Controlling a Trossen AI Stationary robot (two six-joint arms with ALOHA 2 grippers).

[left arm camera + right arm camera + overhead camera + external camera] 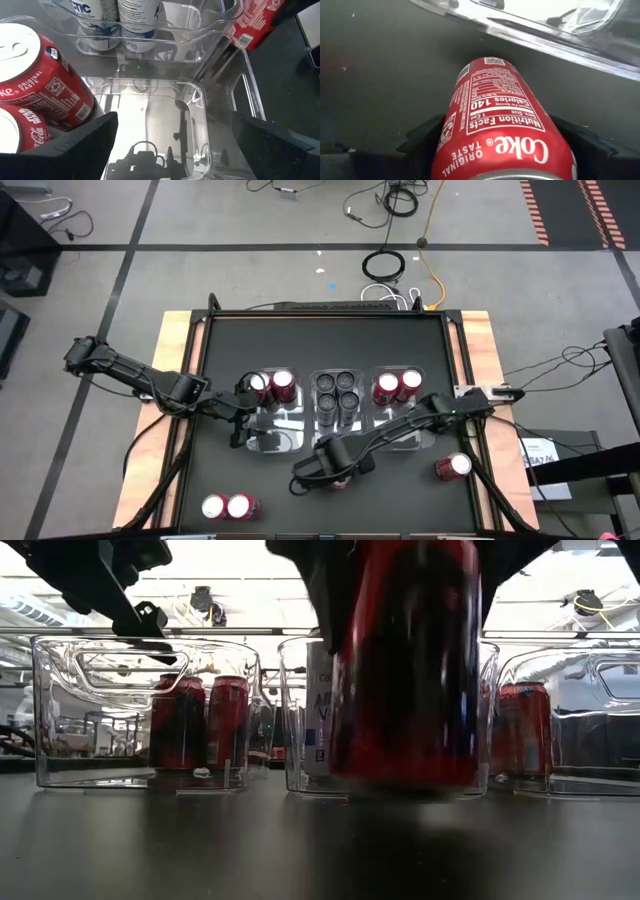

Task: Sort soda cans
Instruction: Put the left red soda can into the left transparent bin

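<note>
Three clear bins stand side by side mid-table. Two red cans (272,386) stand in the left bin (262,442), several dark cans (337,390) in the centre bin, and two red cans (398,387) in the right bin. My right gripper (335,463) hangs in front of the centre bin, shut on a red can (405,670); the gripper hides this can from above. My left gripper (177,150) hovers open over the bare near half of the left bin, slanting down, touching nothing. My right gripper pinches the red can's side wall (451,131) between its two fingers, near the can's top end. The fingers come from above, pointing down. The can hangs upright below them and seems just clear of the tabletop in the low view.
Two loose red cans (228,506) stand near the front left edge. Another red can (452,467) stands near the right edge. The right bin (400,442) has bare floor in its near half. Wooden rails border the dark tabletop (300,340).
</note>
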